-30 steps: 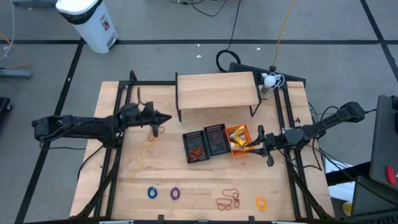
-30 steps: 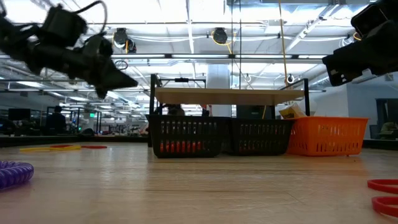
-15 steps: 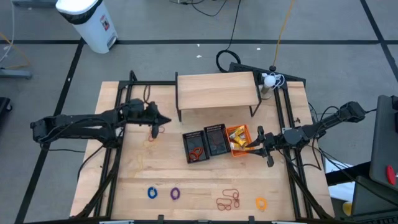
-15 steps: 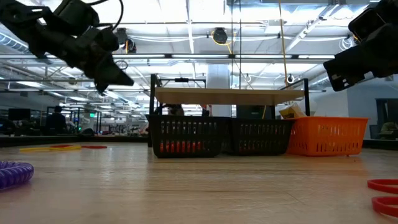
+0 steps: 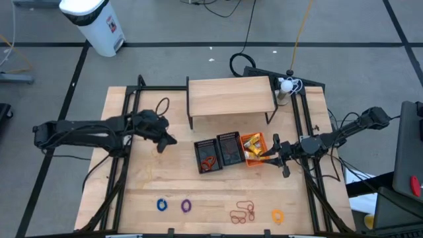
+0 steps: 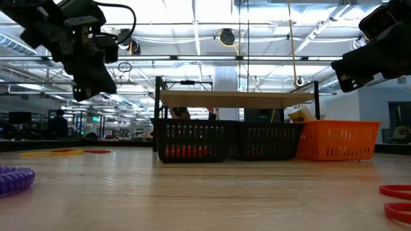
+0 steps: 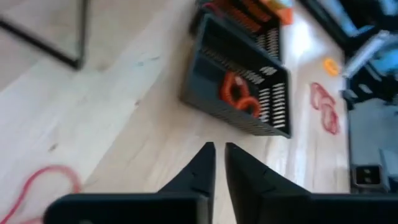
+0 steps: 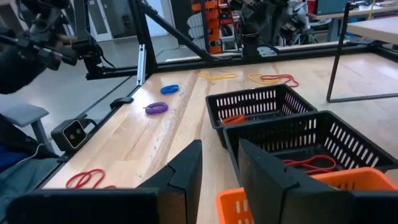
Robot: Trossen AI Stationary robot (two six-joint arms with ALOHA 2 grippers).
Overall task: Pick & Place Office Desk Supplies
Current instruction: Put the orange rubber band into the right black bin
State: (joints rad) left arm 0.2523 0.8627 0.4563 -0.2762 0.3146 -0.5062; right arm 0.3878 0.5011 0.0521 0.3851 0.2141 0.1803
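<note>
The supplies lie scattered. Near the front edge are a blue ring, a purple ring, red elastic loops and a yellow ring. A red loop lies flat on the wood just below my left gripper. That gripper hovers left of the baskets, slanting down, its fingertips almost together with nothing between them. A black basket holds orange-red loops. My right gripper is open and level beside the orange basket, which holds yellow pieces.
A second black basket stands between the other two. A wooden riser on thin dark legs stands behind the baskets. Dark frame rails run along both table sides. Bare wood lies between the baskets and the front items.
My left gripper has tipped from pointing toward the table's right to slanting down at the wood, rolling as it went and drawing slightly back toward the left edge. My right arm has kept still.
</note>
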